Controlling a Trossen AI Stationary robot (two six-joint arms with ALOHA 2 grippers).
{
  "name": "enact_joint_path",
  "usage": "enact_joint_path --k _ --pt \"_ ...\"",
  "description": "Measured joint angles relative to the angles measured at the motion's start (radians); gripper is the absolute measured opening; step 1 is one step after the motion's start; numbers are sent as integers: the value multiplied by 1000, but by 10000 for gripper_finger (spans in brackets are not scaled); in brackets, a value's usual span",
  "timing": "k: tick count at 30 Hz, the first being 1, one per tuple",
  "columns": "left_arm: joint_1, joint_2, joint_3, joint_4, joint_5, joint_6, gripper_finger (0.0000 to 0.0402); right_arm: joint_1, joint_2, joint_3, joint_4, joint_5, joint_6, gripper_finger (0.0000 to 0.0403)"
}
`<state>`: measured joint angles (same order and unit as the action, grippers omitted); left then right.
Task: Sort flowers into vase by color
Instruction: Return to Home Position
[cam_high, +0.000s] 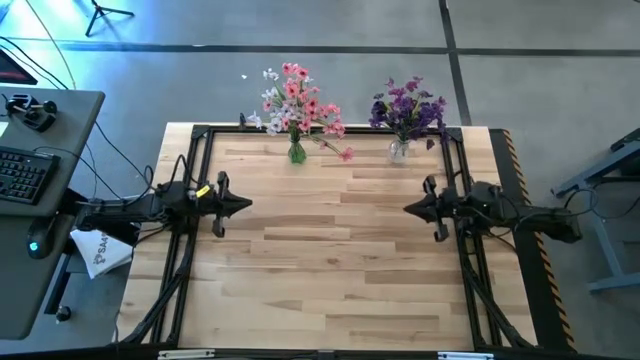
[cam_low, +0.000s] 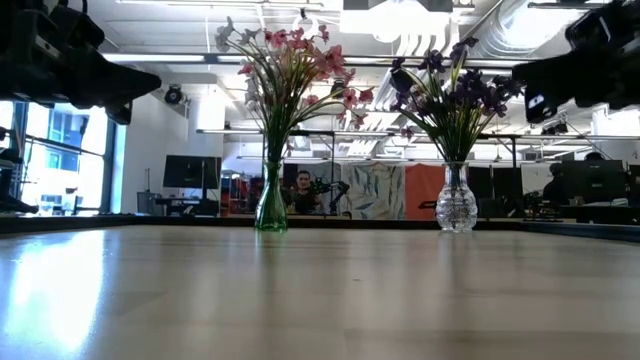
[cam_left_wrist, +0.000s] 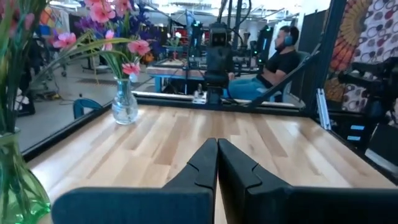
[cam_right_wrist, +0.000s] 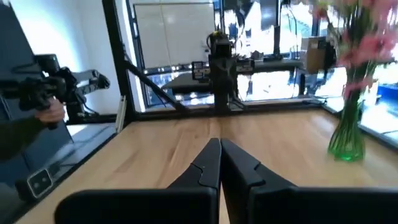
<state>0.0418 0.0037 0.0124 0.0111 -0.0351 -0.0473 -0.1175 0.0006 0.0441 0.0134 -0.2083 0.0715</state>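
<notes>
Two vases stand upright on their bases near the table's far edge. A green glass vase (cam_high: 297, 152) holds pink and white flowers (cam_high: 295, 100); one pink sprig (cam_high: 336, 149) droops from it toward the table. A clear glass vase (cam_high: 399, 150) holds purple flowers (cam_high: 407, 108). The green vase (cam_low: 271, 207) and the clear vase (cam_low: 456, 203) also show in the low view. My left gripper (cam_high: 246, 204) hovers shut over the table's left side. My right gripper (cam_high: 408, 208) hovers shut over the right side. The two point at each other and hold nothing.
Bare wooden tabletop (cam_high: 330, 260) lies between and in front of the grippers. A black frame (cam_high: 200, 135) borders the table. A desk with a keyboard (cam_high: 25, 172) stands left of the table. A seated person (cam_left_wrist: 273, 59) is in the room beyond.
</notes>
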Motion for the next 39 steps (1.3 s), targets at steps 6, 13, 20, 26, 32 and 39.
enact_joint_path --k 6,13,20,26,32,39 --pt "0 34 0 1 4 9 0 8 40 -34 26 52 54 0" --pt "0 67 0 -1 -4 21 0 8 70 -34 18 96 52 0" --pt "0 67 0 1 -6 -30 0 8 70 -34 19 95 52 0" --pt "0 67 0 1 -6 -29 0 8 70 -34 19 95 52 0" --pt "0 67 0 1 -6 -29 0 8 70 -35 19 94 52 0" --pt "0 67 0 1 -6 -29 0 8 70 -35 19 94 52 0"
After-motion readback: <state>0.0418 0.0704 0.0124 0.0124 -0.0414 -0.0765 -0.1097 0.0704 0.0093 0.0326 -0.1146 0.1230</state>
